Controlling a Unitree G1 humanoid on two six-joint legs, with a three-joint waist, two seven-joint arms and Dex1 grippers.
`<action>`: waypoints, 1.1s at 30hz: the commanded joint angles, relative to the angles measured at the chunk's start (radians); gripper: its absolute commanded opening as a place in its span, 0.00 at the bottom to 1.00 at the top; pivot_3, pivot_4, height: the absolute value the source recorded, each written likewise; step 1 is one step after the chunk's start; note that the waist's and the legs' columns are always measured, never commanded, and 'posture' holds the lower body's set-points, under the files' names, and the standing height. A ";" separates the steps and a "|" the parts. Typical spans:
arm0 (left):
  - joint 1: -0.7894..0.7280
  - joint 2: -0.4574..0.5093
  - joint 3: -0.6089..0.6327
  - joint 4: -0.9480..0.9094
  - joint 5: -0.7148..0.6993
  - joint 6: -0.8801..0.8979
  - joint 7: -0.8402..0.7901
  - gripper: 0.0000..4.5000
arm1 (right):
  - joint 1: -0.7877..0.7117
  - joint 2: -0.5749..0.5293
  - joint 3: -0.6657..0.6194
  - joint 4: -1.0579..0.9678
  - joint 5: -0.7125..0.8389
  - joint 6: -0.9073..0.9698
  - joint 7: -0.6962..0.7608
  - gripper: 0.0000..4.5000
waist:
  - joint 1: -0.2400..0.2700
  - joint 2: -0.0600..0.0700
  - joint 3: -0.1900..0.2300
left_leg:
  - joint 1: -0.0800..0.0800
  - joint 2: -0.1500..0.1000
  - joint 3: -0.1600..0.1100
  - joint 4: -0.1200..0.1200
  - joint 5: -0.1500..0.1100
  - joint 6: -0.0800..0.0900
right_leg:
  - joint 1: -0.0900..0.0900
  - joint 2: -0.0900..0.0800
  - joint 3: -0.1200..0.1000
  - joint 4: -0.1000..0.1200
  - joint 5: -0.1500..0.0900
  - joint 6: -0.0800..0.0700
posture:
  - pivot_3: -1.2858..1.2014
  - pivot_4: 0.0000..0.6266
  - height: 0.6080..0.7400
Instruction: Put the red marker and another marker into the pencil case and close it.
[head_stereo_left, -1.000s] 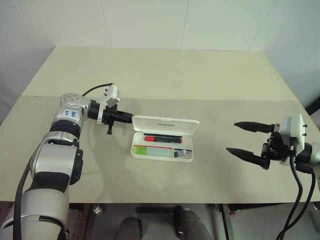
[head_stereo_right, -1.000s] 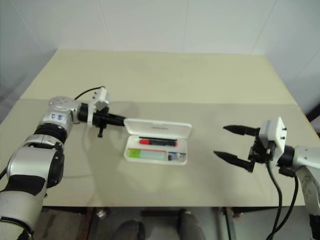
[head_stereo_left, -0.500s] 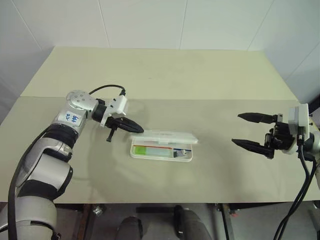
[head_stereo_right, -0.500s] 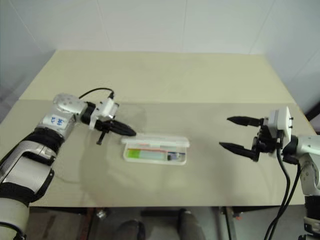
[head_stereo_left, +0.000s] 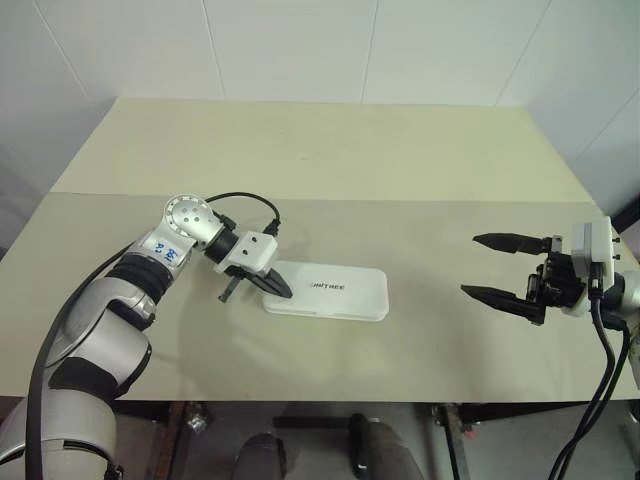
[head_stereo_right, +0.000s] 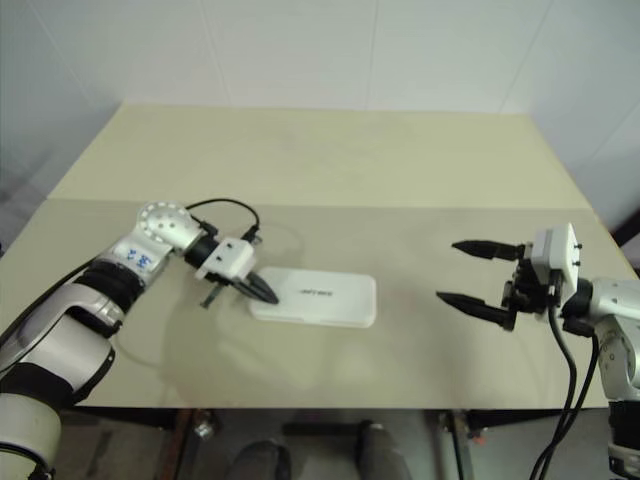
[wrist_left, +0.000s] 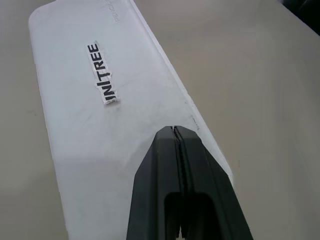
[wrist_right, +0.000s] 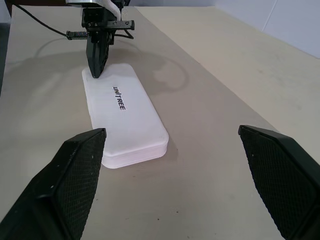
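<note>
Bright, even overhead light; soft shadows, all views sharp but the right eye's.

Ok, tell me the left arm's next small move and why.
Probably lift the left tool straight up off the pencil case. The lid lies flat on the tray with no gap showing, and the shut tool rests at its left end, so closing looks done. The right tool hangs open, well clear.

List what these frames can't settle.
- Markers: hidden under the shut lid of the case, every view.
- Whether the latch has caught: seam too small in the head views, cut off in the left wrist view.
- Whether the shut left gripper presses the lid: contact unclear.
- Right gripper: open, apart.
</note>
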 joint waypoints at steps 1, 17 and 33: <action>0.006 -0.032 -0.040 0.081 0.125 -0.037 -0.112 0.00 | -0.004 -0.001 -0.021 -0.021 0.005 -0.021 -0.008 1.00 | 0.000 0.001 -0.001 | 0.000 -0.001 0.000 0.000 0.000 0.000 | 0.001 0.000 0.001 0.000 0.000 0.000 | 0.52 0.24 1.00; 0.101 -0.139 0.459 0.008 -0.070 0.210 -0.024 0.00 | -0.067 -0.029 -0.008 0.048 -0.014 -0.018 0.022 1.00 | -0.004 0.001 0.000 | 0.006 -0.001 0.001 -0.002 0.000 0.001 | 0.003 0.001 0.002 0.003 0.005 0.007 | 0.52 0.24 1.00; 0.378 -0.156 0.802 -0.387 -0.144 0.473 0.169 0.14 | -0.155 -0.027 0.031 0.122 -0.055 -0.026 0.038 1.00 | -0.004 0.001 0.000 | -0.001 0.000 0.000 -0.003 0.000 0.001 | -0.001 0.001 0.001 0.001 0.010 0.016 | 0.52 0.24 1.00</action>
